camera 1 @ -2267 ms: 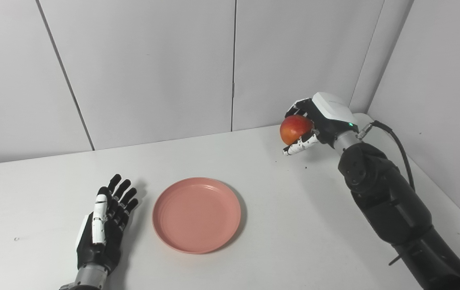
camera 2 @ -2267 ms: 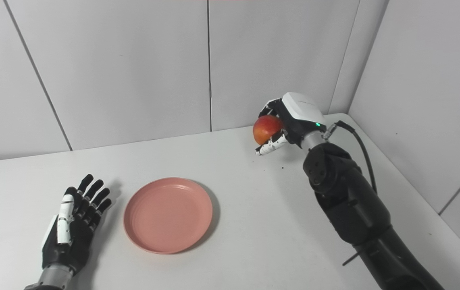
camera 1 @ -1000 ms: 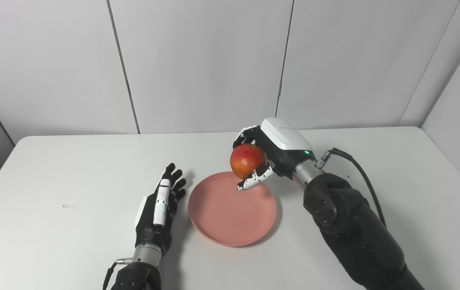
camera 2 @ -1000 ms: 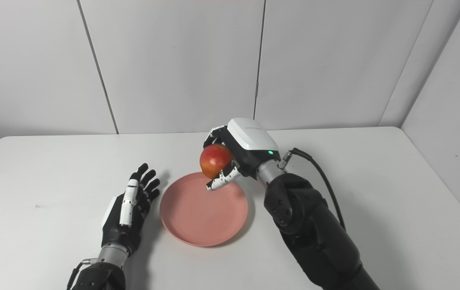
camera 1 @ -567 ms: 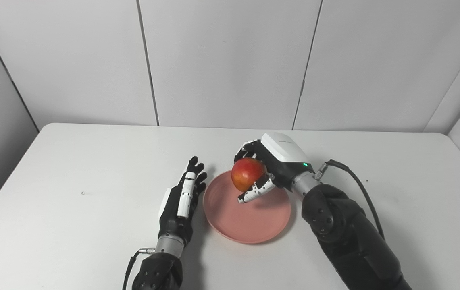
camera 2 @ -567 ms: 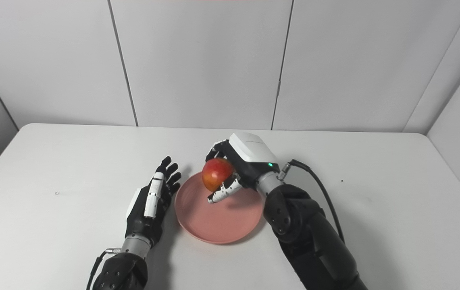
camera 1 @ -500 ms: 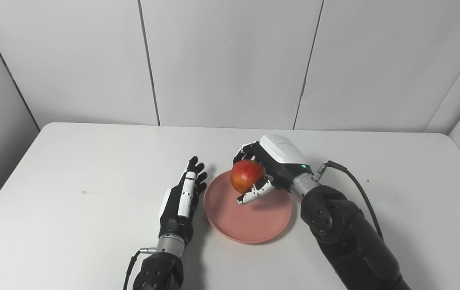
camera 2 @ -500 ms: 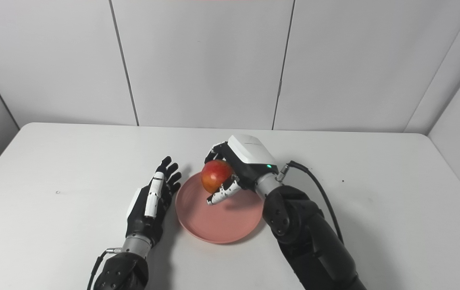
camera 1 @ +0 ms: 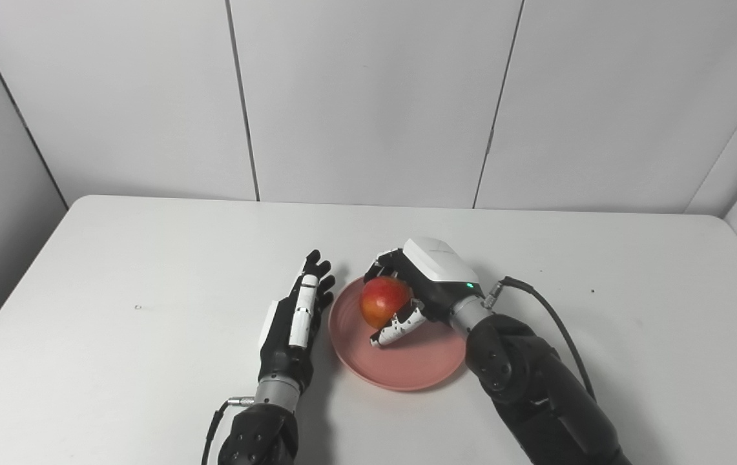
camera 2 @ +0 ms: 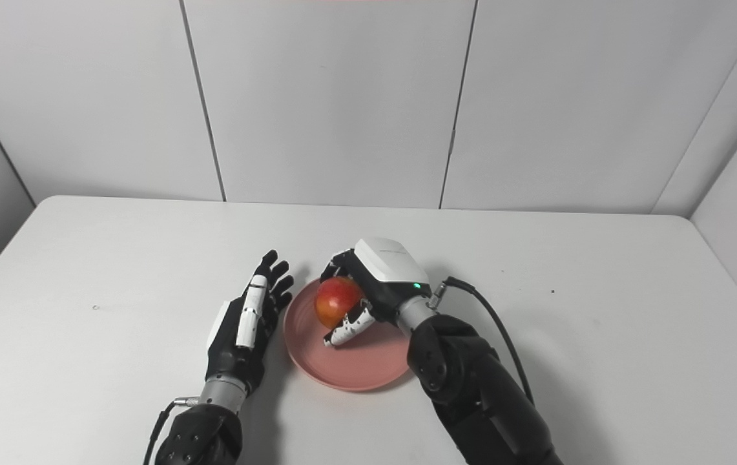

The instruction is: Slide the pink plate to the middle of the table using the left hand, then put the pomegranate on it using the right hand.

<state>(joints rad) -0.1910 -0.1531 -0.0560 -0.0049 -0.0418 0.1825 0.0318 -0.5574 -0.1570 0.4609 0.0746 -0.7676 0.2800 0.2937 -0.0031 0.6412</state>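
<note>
Right hand [camera 1: 416, 294] grips pomegranate [camera 1: 382, 301] low over pink plate [camera 1: 407, 361]; left hand [camera 1: 294, 323] flat, fingers spread, empty. Risk: round fruit rolling off on release.

Two head cameras, side by side, looking down, same table [camera 1: 148, 271]

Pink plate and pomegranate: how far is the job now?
Done: the pink plate lies near the table's middle, beside the open left hand. In hand: the right hand grips the pomegranate low over the plate; contact is unclear. Left: release it and withdraw.
</note>
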